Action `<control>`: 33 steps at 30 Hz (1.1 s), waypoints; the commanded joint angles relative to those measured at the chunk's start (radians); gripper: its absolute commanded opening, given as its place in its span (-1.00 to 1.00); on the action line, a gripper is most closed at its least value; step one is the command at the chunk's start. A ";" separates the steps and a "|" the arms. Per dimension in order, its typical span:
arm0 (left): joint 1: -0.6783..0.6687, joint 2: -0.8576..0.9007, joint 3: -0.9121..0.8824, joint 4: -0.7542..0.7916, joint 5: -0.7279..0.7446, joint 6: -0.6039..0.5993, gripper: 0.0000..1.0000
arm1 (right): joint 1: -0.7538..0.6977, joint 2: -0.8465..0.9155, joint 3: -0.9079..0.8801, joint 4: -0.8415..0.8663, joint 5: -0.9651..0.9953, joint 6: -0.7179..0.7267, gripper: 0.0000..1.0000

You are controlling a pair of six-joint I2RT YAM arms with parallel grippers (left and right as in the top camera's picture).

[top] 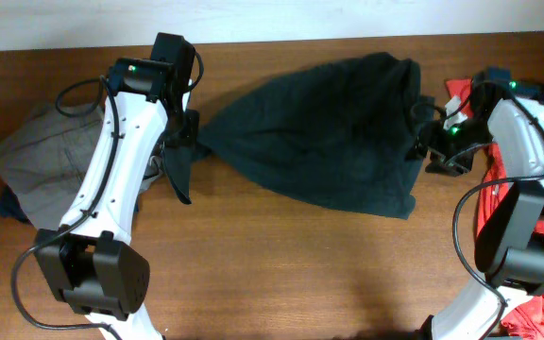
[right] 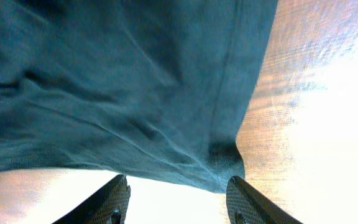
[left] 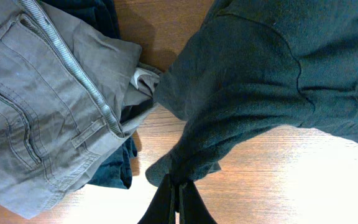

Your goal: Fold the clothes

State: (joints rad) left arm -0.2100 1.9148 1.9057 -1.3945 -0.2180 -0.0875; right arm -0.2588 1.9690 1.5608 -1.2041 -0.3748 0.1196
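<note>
Wood table [top: 281, 274]: L claw [left: 176, 186] pinched on dark T-shirt [top: 329, 142], R claw [right: 176, 182] agape, per wrist cams only.

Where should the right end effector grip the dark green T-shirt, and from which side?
The seamed corner on the right edge of the dark green fabric T-shirt, from the right: it lies flat, below the open right end effector. The left end effector pinches the opposite bunched end.
</note>
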 commanded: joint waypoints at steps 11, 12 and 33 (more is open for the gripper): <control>0.002 0.004 -0.002 0.002 -0.015 -0.002 -0.99 | 0.071 0.014 -0.323 0.277 0.019 0.021 -0.48; 0.002 0.004 -0.002 0.002 -0.015 -0.002 -0.99 | 0.077 0.014 -0.323 0.275 0.011 0.020 -0.70; 0.001 0.004 -0.002 0.013 -0.014 0.013 -0.99 | 0.082 -0.363 -0.308 0.032 -0.051 -0.031 -0.88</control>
State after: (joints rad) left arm -0.2100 1.9148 1.9057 -1.3945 -0.2184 -0.0868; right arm -0.1822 1.5669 1.2453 -1.2179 -0.4526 0.0803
